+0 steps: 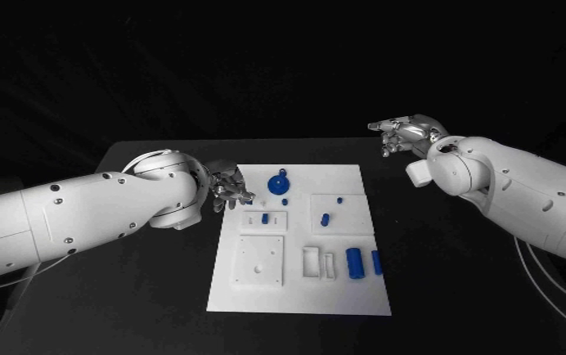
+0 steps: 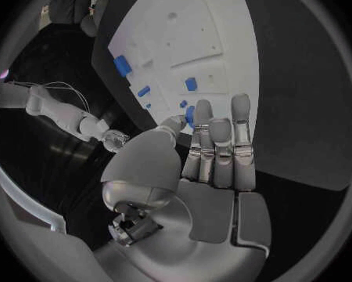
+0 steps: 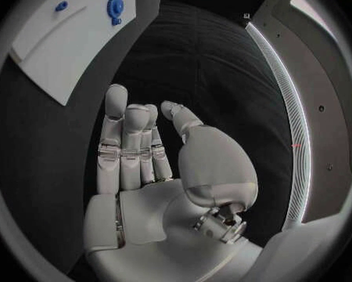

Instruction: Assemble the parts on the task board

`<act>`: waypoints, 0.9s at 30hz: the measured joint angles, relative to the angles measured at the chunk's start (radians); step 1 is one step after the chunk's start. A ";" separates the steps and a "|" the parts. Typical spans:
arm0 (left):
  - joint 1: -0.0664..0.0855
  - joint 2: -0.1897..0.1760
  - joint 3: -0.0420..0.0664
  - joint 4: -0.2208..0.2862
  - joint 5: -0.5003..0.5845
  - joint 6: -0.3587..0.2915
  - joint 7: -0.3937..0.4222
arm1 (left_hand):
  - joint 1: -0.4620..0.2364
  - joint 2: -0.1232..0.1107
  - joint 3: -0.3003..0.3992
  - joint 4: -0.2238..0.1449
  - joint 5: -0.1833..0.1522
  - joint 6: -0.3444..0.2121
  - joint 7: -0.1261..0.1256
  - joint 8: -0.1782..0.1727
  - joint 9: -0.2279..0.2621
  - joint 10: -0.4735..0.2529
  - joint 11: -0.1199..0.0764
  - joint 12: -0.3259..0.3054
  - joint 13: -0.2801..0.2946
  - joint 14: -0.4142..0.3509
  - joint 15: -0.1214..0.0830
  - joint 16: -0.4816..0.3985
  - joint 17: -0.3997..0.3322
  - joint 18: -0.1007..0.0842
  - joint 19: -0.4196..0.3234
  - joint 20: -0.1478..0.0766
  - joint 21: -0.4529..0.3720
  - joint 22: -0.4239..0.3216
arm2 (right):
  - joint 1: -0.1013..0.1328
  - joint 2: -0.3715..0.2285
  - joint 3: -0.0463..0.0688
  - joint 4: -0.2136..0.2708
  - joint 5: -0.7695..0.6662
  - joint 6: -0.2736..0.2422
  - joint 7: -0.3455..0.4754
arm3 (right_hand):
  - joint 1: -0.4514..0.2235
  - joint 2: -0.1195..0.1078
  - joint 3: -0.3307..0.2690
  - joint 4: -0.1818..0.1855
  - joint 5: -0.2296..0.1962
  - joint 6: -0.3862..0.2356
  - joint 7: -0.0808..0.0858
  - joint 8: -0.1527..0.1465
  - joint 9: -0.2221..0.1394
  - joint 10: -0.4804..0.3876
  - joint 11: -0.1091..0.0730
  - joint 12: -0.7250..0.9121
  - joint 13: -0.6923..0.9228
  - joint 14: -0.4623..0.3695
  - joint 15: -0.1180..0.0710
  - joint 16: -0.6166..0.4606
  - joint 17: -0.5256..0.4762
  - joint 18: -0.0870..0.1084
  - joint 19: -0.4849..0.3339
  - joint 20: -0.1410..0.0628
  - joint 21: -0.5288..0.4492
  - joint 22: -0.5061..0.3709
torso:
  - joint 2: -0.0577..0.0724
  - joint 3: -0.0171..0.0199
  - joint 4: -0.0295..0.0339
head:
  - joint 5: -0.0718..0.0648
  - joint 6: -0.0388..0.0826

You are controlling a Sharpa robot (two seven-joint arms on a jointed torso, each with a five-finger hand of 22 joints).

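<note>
The white task board (image 1: 301, 289) lies in the middle of the black table. On its far part sits a round blue part (image 1: 280, 184), with small blue parts (image 1: 325, 220) nearer the middle. Two blue cylinders (image 1: 354, 262) lie at its near right. My left hand (image 1: 227, 187) hovers at the board's far left edge, fingers bent and holding nothing; in the left wrist view its fingers (image 2: 219, 144) partly cover the round blue part (image 2: 189, 114). My right hand (image 1: 405, 135) is raised beyond the board's far right corner, and its fingers (image 3: 133, 144) are empty.
White raised blocks and sockets (image 1: 259, 261) stand on the board's near left and middle. Bare black table (image 1: 460, 289) stretches on both sides of the board. The right wrist view shows the board's corner (image 3: 66, 50) and the round blue part (image 3: 115, 6).
</note>
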 measured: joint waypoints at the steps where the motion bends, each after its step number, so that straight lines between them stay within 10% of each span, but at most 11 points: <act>1: 0.000 0.003 -0.001 0.000 -0.010 -0.002 -0.009 | -0.002 -0.002 0.001 0.001 0.003 0.000 0.000 0.000 0.000 0.000 0.000 0.000 0.001 0.001 0.001 0.000 0.002 0.000 0.002 0.001 -0.004 0.003 | 0.000 0.000 0.001 0.000 0.003 0.000 0.001 | 0.000 0.000 0.001 -0.001 0.000 0.000 0.000 0.000 0.000 0.000 0.000 0.000 -0.002 0.000 0.000 0.000 -0.001 0.000 0.000 0.000 0.000 -0.001 | 0.000 0.0000 0.0001 | 0.001 -0.001; 15: -0.003 0.047 -0.050 -0.030 -0.101 -0.030 -0.067 | -0.005 -0.005 0.001 0.001 0.020 0.005 -0.005 -0.004 -0.002 0.009 -0.002 -0.005 0.011 0.016 -0.002 -0.013 0.022 0.000 0.040 -0.002 -0.082 0.080 | 0.001 0.001 0.003 0.001 0.024 0.000 0.009 | 0.000 0.000 0.007 -0.007 0.012 0.000 0.000 0.000 0.000 0.000 0.000 0.000 -0.014 0.000 0.000 0.000 -0.006 0.000 0.000 0.000 0.004 -0.013 | 0.002 -0.0003 -0.0012 | 0.005 -0.003; 27: -0.019 0.061 -0.058 -0.046 -0.142 -0.037 -0.069 | -0.009 -0.008 0.001 0.001 0.020 0.009 -0.002 -0.006 -0.001 0.014 -0.004 -0.015 0.011 0.025 -0.003 -0.019 0.027 0.000 0.068 -0.005 -0.146 0.124 | -0.001 0.008 0.004 0.001 0.025 0.004 0.011 | 0.000 0.000 0.029 -0.022 0.047 0.000 0.000 0.000 0.000 0.000 0.000 0.000 -0.020 0.000 0.000 0.000 -0.006 0.000 0.000 0.000 0.009 -0.018 | 0.001 -0.0001 0.0002 | 0.005 -0.006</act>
